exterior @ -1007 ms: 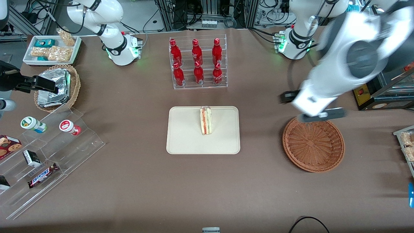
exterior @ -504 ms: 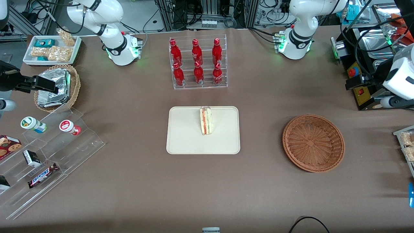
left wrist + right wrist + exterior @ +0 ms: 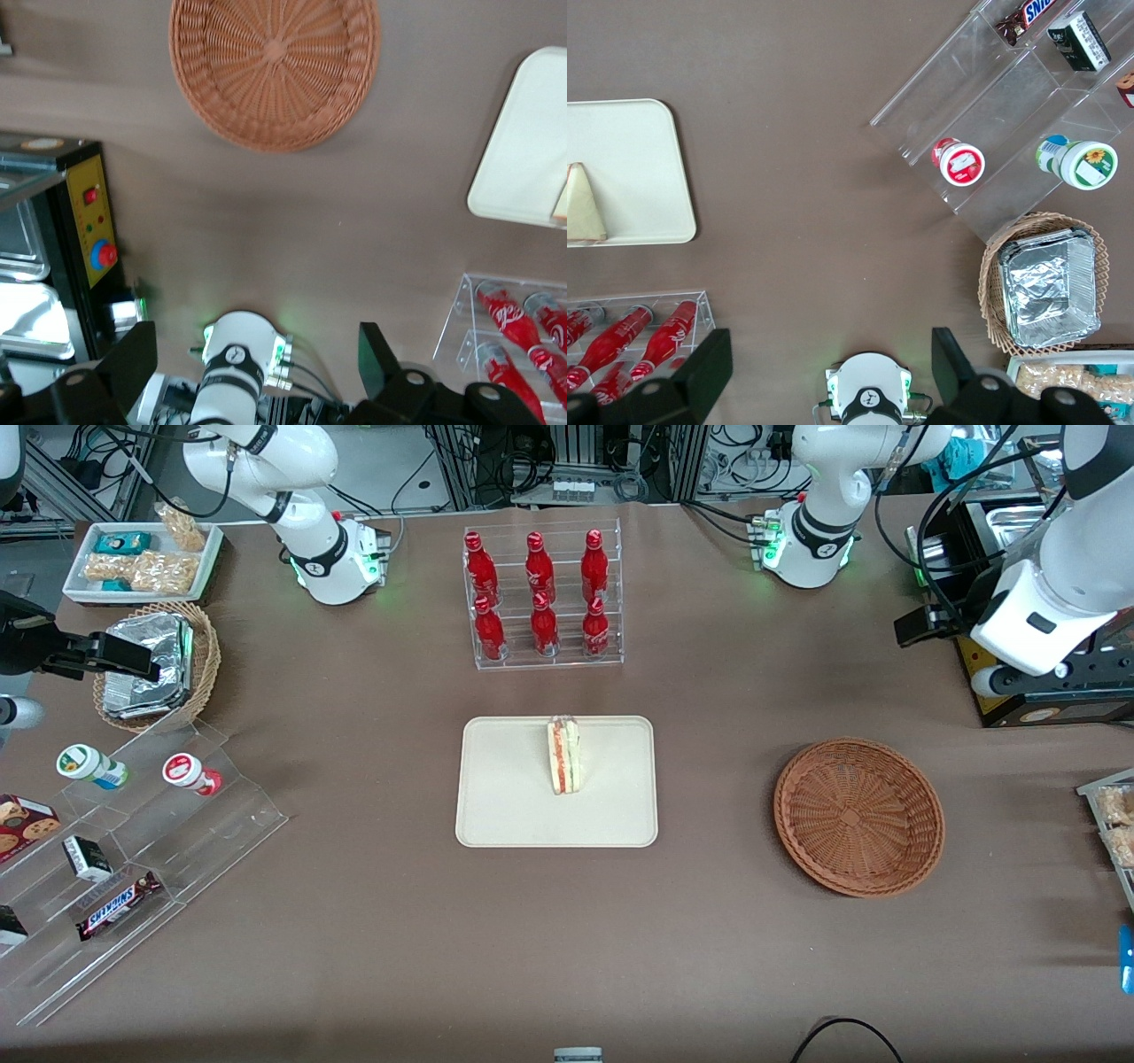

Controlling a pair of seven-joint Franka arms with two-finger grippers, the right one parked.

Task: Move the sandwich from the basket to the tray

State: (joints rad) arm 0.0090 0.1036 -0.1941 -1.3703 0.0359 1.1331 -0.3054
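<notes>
Front view shows us the small triangular white-bread sandwich (image 3: 563,755) with its red-pink filling stripe standing on edge on the large flat cream-beige rectangular tray (image 3: 505,797) at the table's middle. We see the wide shallow reddish-brown wicker basket (image 3: 858,816) lying well apart from it, toward the working arm's end. Our left gripper (image 3: 257,354) hangs high above the table near that end, farther from the front camera than the basket; its two dark fingers (image 3: 133,354) are spread wide with nothing between them.
</notes>
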